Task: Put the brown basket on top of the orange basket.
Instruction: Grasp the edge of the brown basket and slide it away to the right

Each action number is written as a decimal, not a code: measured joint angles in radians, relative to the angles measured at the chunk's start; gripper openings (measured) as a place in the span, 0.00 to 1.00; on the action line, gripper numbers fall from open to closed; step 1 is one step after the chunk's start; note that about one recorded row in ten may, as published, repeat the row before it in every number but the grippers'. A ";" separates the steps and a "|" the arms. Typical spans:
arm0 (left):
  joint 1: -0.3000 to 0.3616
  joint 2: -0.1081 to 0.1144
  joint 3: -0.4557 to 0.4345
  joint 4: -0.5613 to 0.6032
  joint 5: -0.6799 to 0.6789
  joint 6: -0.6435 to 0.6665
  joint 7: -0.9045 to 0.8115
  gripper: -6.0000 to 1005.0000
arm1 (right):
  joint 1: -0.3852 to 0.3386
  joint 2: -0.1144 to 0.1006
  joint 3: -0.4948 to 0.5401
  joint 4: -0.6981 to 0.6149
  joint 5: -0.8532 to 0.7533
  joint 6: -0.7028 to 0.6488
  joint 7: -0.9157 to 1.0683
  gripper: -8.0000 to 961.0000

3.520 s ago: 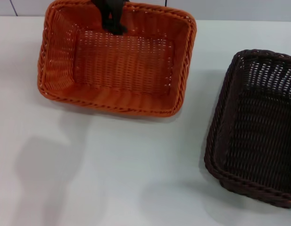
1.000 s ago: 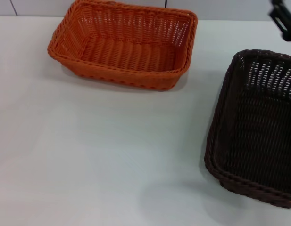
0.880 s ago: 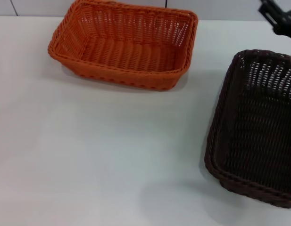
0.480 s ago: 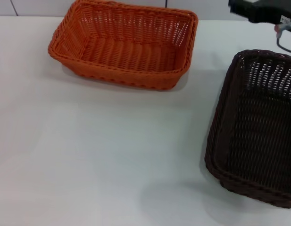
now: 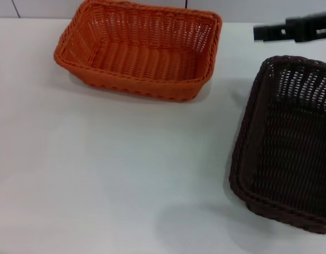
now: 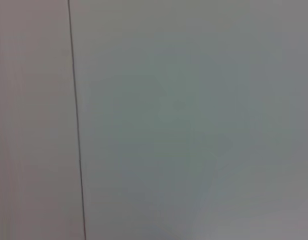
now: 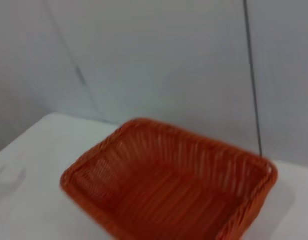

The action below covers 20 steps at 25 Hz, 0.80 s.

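The orange basket (image 5: 139, 50) stands flat and empty at the far left-centre of the white table. It also shows in the right wrist view (image 7: 168, 195). The brown basket (image 5: 289, 143) stands empty at the right, partly cut off by the picture's edge. The two baskets are apart. My right gripper (image 5: 268, 32) reaches in from the right as a dark bar, just beyond the brown basket's far rim and right of the orange basket, touching neither. My left gripper is out of view.
The white table (image 5: 126, 174) stretches in front of and between the baskets. A pale wall with a seam (image 5: 15, 8) runs behind the table's far edge. The left wrist view shows only a pale panel with a thin dark seam (image 6: 76, 125).
The orange basket, earlier tilted with a gripper on its far rim, now lies flat and free. My right arm has come in from the right and reached leftward past the brown basket's far end.
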 joint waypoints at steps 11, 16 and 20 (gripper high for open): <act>-0.023 0.000 -0.015 0.000 0.001 -0.067 0.023 0.83 | 0.273 -0.071 0.208 0.232 -0.009 -0.593 -0.021 0.86; -0.025 -0.002 -0.029 0.004 0.000 -0.066 0.045 0.83 | 0.337 -0.098 0.206 0.312 -0.010 -0.718 -0.046 0.86; -0.021 -0.004 -0.030 0.010 0.000 -0.045 0.040 0.83 | 0.344 -0.100 0.166 0.332 -0.035 -0.735 -0.061 0.86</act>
